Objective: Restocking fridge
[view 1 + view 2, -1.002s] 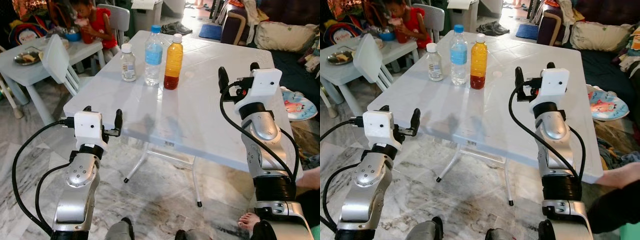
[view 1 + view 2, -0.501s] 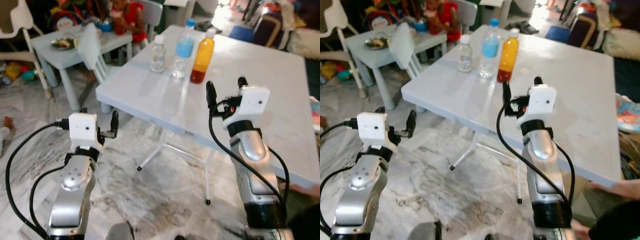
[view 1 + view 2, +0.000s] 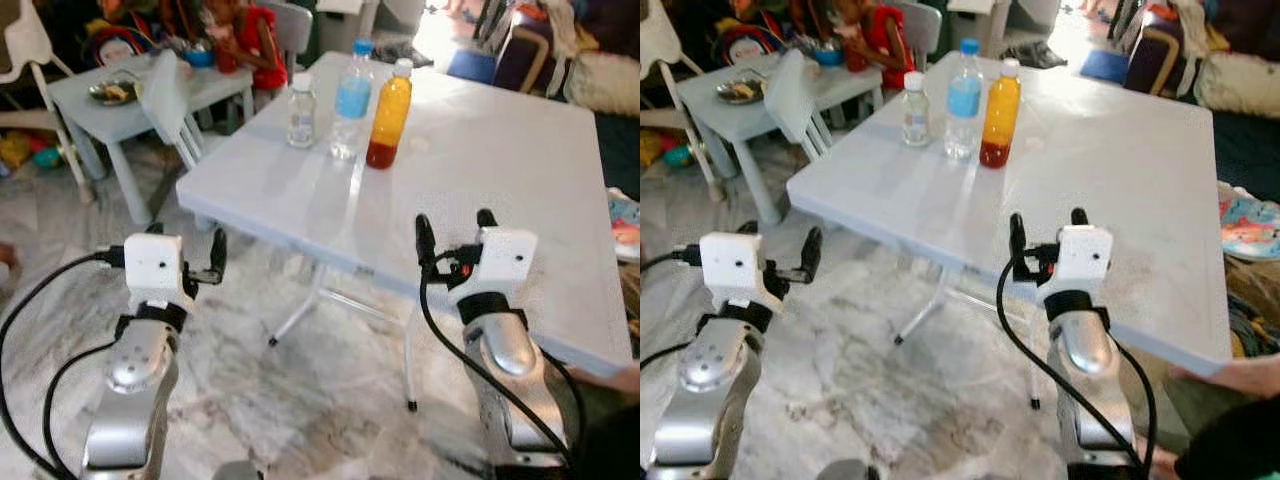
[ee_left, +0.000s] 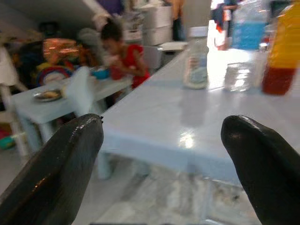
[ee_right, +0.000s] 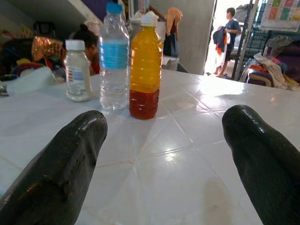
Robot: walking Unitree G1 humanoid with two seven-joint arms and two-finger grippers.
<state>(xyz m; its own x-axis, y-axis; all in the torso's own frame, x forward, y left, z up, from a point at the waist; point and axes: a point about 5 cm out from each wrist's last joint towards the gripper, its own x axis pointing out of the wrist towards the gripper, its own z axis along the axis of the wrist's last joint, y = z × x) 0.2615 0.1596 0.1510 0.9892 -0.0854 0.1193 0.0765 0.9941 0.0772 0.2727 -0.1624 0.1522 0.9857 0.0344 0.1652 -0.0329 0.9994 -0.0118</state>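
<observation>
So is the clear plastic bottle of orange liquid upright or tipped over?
Upright. The clear plastic bottle of orange liquid stands on its base on the white square table, white cap on top.

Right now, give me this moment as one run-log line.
left gripper: open, off table edge | right gripper: open, over table | three bottles: standing, untouched

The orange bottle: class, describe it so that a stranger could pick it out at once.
On the big white square table, three bottles stand in a row near the left edge. The white-capped plastic bottle of orange drink is the rightmost, beside the blue-labelled clear water bottle; it alone is brightly coloured, orange above, dark red below.
</observation>
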